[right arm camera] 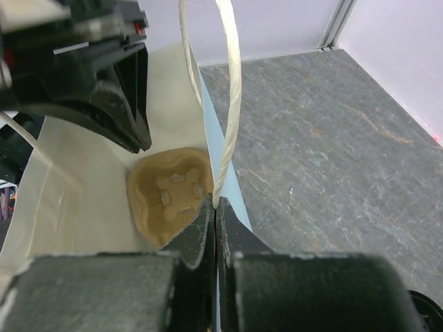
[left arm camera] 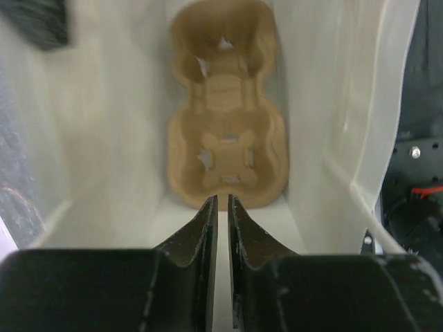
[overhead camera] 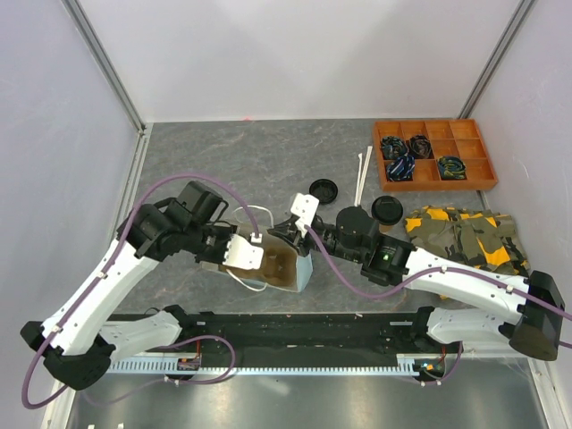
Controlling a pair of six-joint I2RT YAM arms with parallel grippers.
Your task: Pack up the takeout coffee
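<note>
Now pinching white cord handle (right arm camera: 235, 104) of light-blue paper bag (overhead camera: 306, 268) with right claw (right arm camera: 215, 200); left claw (left arm camera: 223, 199) nearly closed inside, grasp unclear, above tan moulded-pulp carrier (left arm camera: 225, 138). Black-lidded takeout coffee (overhead camera: 386, 209) on grey stone-look tabletop (overhead camera: 223, 161), right of centre; pale walls (overhead camera: 313, 54) around

Your top view is bright, evenly lit from above and sharp, with faint shadows under the arms (overhead camera: 107, 286). Your left wrist view is soft: the carrier (left arm camera: 225, 131) blurs, the bag (left arm camera: 332, 104) washes out pale. Your right wrist view keeps the table (right arm camera: 332, 152) crisp.
</note>
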